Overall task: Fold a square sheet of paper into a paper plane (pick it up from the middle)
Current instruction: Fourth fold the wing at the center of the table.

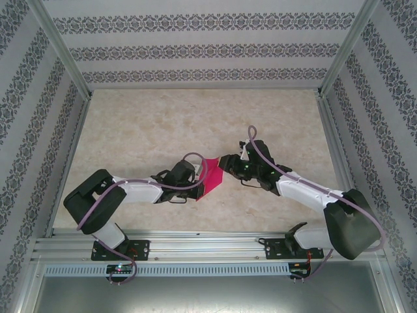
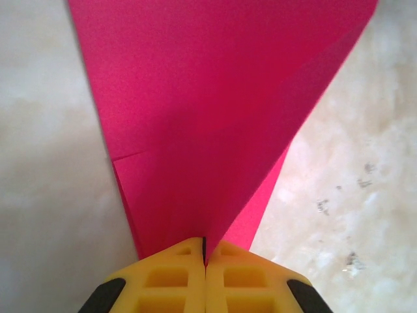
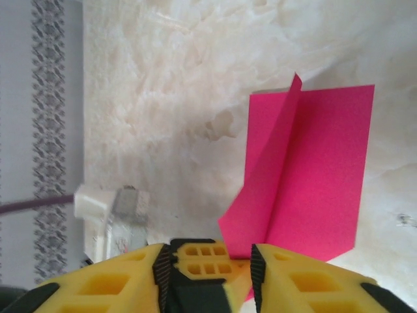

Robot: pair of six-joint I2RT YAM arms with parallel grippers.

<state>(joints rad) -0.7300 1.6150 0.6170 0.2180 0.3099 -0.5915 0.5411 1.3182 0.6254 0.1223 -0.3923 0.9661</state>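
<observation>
**Left claw [image 2: 204, 251] clenched on pink paper [image 2: 215, 117]; right claw [image 3: 212, 251] released**

The left claw's yellow fingers are pressed together with a narrow corner of the folded paper pinched in the seam between them. The paper fans out wide ahead of the fingers.

The right claw's fingers stand apart. The paper's lower corner lies just beside one finger and is not clamped.

In the top view the paper sits between the two claws, over the middle of the marbled table [image 1: 143, 124]. One flap stands up along a crease.
</observation>
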